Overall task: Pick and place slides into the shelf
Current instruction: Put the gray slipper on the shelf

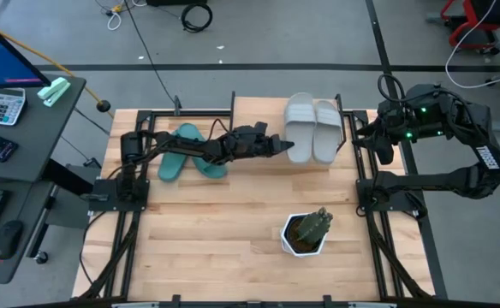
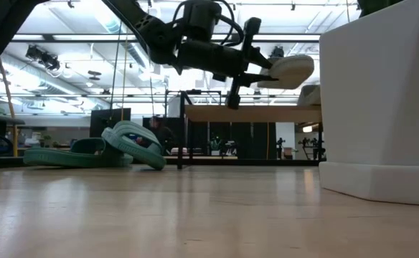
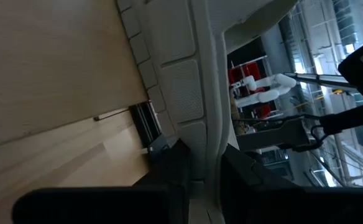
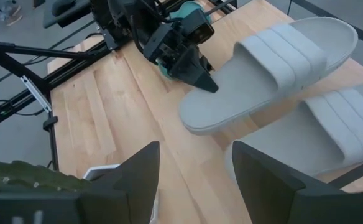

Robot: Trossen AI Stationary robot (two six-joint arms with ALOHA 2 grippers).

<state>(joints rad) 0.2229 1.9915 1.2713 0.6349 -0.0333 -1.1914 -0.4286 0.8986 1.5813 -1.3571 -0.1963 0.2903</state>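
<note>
My left gripper (image 1: 284, 145) reaches level from the table's left and is shut on a light grey slide (image 1: 300, 128), which hangs above the shelf (image 2: 245, 113) in the low view. The second grey slide (image 4: 330, 137) lies sole down right beside it. The two teal slides (image 1: 181, 154) are on the table under my left arm; one (image 2: 134, 143) leans tilted on the other (image 2: 66, 154). My right gripper (image 4: 194, 180) stands open, raised at the table's far right, with nothing between its fingers. My left gripper pinches the grey slide's heel end (image 4: 209, 93) at its left side edge, one finger on the footbed and one under the ridged sole (image 3: 181, 93). The fingers (image 3: 175, 168) come level from the table's left. The slide sticks out beyond them, roughly level and lifted clear.
A white pot with a green plant (image 1: 304, 233) stands at the near middle-right and fills the right of the low view (image 2: 382, 107). Black frame rails (image 1: 357, 171) run along both sides of the wooden tabletop. A desk with keyboards and a calculator (image 1: 6, 107) is off to the left.
</note>
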